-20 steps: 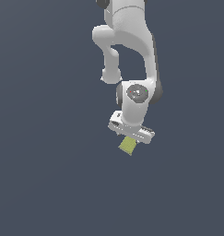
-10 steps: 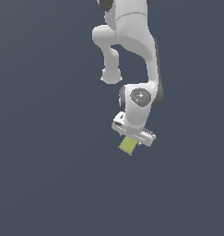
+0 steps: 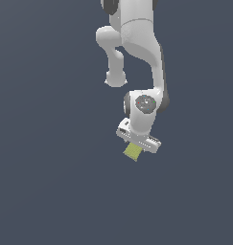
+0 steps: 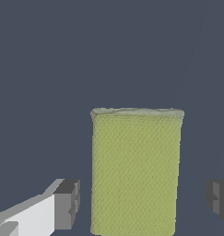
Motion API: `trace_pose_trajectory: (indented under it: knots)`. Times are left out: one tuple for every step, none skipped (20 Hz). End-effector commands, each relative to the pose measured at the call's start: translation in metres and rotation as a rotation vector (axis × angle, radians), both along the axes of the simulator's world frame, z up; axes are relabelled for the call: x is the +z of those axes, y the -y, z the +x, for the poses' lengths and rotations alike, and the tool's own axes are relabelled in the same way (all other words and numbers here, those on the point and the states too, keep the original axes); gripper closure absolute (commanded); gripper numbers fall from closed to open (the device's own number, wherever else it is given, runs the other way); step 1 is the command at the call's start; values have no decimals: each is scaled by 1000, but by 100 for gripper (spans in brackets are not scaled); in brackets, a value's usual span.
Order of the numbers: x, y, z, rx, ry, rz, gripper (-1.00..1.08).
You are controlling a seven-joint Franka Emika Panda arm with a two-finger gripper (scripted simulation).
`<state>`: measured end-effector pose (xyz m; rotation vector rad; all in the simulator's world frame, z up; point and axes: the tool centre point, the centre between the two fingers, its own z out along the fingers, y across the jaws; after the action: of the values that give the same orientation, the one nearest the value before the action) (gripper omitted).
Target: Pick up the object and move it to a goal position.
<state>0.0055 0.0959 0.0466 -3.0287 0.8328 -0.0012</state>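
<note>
The object (image 3: 132, 151) is a small flat yellow-green block that shows just below the white hand in the exterior view. My gripper (image 3: 138, 141) hangs right over it at the end of the white arm. In the wrist view the object (image 4: 136, 170) stands between the two grey fingertips (image 4: 67, 203), with a narrow strip of floor visible on each side of it. The gripper (image 4: 142, 200) is open, and its pads straddle the block without touching it. The hand hides the fingers in the exterior view.
A plain dark blue-grey floor (image 3: 51, 182) fills both views. The arm's white links (image 3: 137, 43) rise above the hand toward the top of the exterior view. No other objects or goal marker show.
The hand has sunk slightly over the block since a second ago. The block has stayed in place.
</note>
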Motion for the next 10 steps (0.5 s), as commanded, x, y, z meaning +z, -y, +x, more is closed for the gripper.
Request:
trace_pose_trajectory:
  knots:
    - [-13, 0, -1, -1, -1, 0, -92]
    - [-18, 0, -1, -2, -1, 0, -92]
    - [-23, 0, -1, -2, -1, 0, -92]
    - [-27, 0, -1, -3, -1, 0, -92]
    - [-30, 0, -1, -3, -1, 0, -92]
    - [-32, 0, -1, -3, -1, 0, -92]
    - [-34, 0, -1, -3, -1, 0, -92]
    - [-35, 0, -1, -3, -1, 0, -92]
    - [-36, 0, 0, -3, -1, 0, -92]
    - [-36, 0, 0, -3, -1, 0, -92]
